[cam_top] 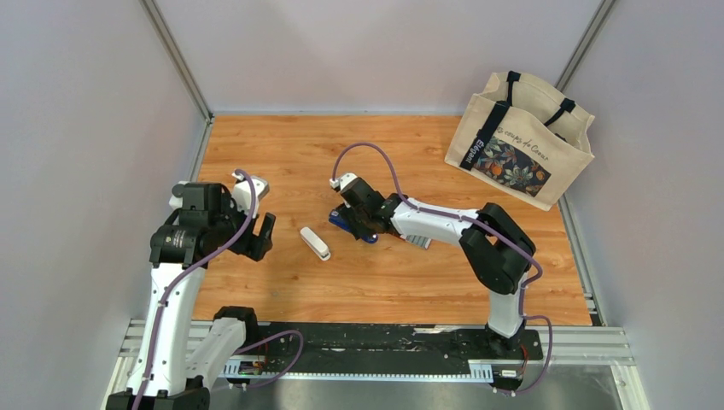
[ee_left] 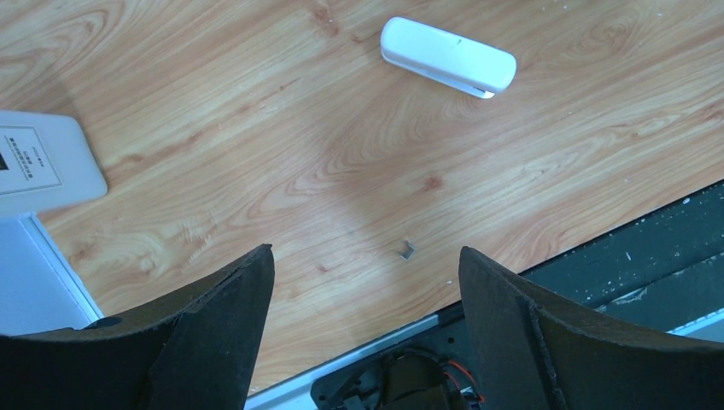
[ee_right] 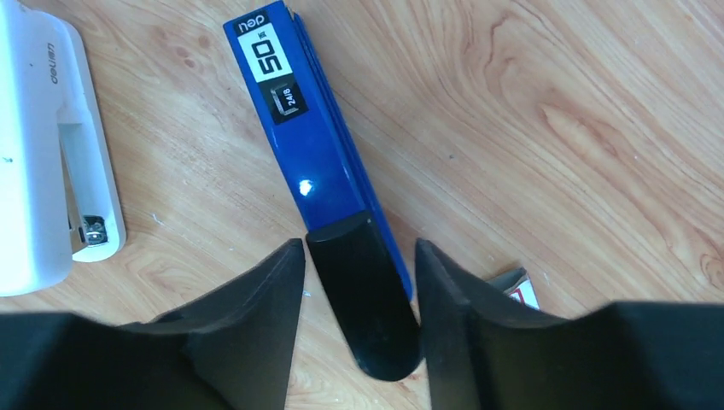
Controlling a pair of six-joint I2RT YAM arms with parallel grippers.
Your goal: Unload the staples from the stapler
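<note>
The slim glossy blue stapler with a black tip [ee_right: 320, 162] lies flat mid-tabletop [cam_top: 410, 273], beside a white rounded stapler [ee_right: 43, 145]. Rigid, light, probably slippery; grip its narrow sides. The right gripper [ee_right: 363, 282] straddles the black end, jaws open; the left gripper [ee_left: 363, 290] hovers open.

White stapler [cam_top: 315, 243], tote bag [cam_top: 519, 140] (floral print)
</note>
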